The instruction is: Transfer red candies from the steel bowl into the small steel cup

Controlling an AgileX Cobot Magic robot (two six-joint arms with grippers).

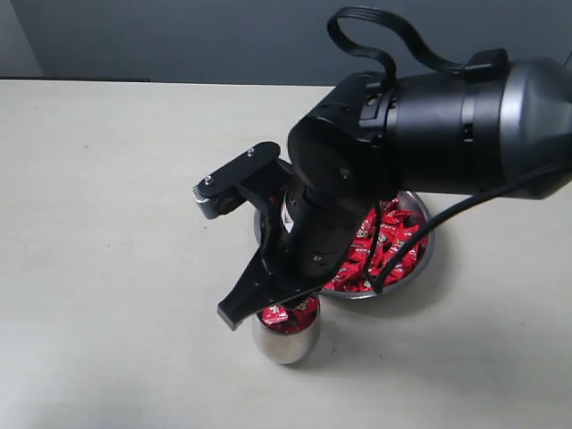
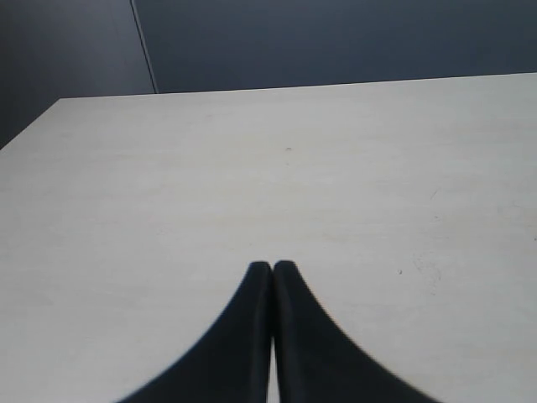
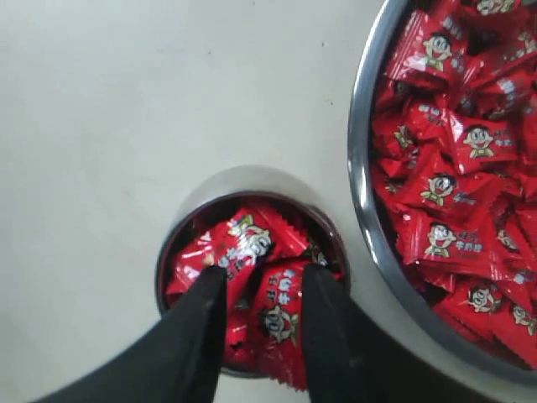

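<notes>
Pale beige tabletop [image 1: 107, 223] under even light; dark grey-blue wall [image 1: 179, 36] behind

We see the bowl [image 1: 420, 268] standing on the table [image 1: 107, 223], right of the middle. The cup [image 1: 284, 344] stands upright on the table nearer to us and to the left of the bowl, just beside its rim but not touching it. Candies [image 1: 389, 246] lie heaped in the bowl, and more of them fill the cup up to its mouth. Directly above the cup we find the right gripper [image 3: 264, 281], its fingertips reaching down into the cup's mouth, one on either side of a candy lying at the top. The left gripper [image 2: 273, 269] is over bare table, well apart from both vessels.
</notes>
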